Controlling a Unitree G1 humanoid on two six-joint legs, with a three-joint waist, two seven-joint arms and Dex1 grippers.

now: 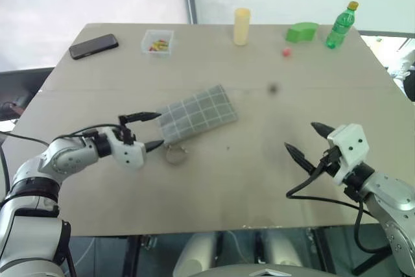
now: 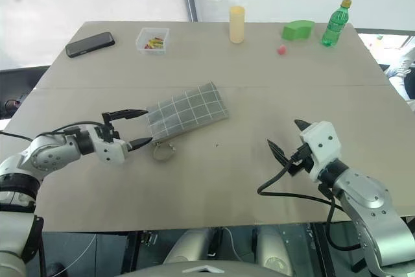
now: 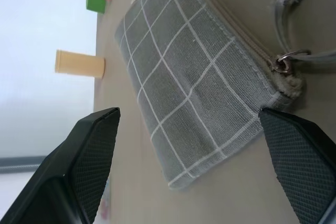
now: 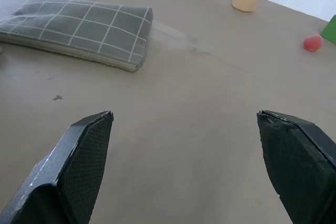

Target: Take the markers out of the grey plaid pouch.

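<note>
We have barely begun: the grey plaid pouch (image 1: 197, 113) lies flat and zipped at the middle of the desk (image 1: 259, 180), no markers out. Our left hand (image 1: 150, 131) straddles its near end, released; our right hand (image 1: 310, 139) waits released, well apart from the pouch.

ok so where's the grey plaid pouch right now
In the left eye view the grey plaid pouch lies flat near the table's middle, slightly toward the robot's left, its near end between the open fingers of the left gripper.
</note>
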